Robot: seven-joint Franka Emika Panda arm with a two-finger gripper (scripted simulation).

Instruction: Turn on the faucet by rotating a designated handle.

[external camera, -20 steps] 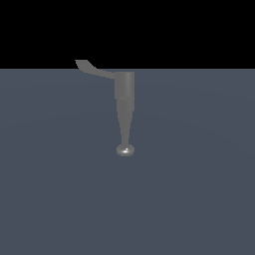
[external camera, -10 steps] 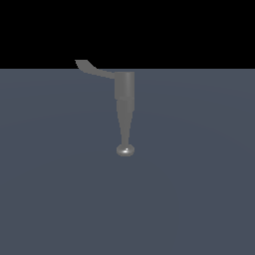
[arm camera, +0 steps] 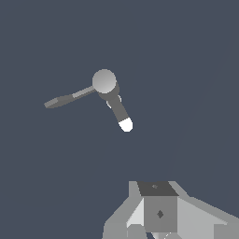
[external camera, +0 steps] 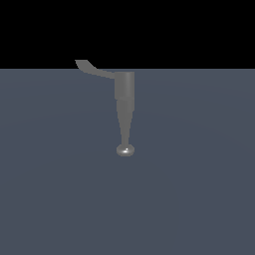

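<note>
The grey faucet (external camera: 124, 94) stands upright in the exterior view, its spout narrowing down to a shiny rounded knob (external camera: 125, 150). The thin curved handle (external camera: 92, 68) sticks out from the body's upper part toward the exterior view's left, ending in a flared tip. The wrist view looks down on the faucet's round top (arm camera: 103, 80), with the handle (arm camera: 65, 99) and the spout (arm camera: 120, 114) spreading from it. My gripper (arm camera: 158, 189) shows only in the wrist view, well apart from the faucet. Its fingers sit together as one block with nothing between them.
A flat grey-blue floor (external camera: 199, 189) spreads around the faucet in both views, and a black background lies behind it in the exterior view. No other objects show.
</note>
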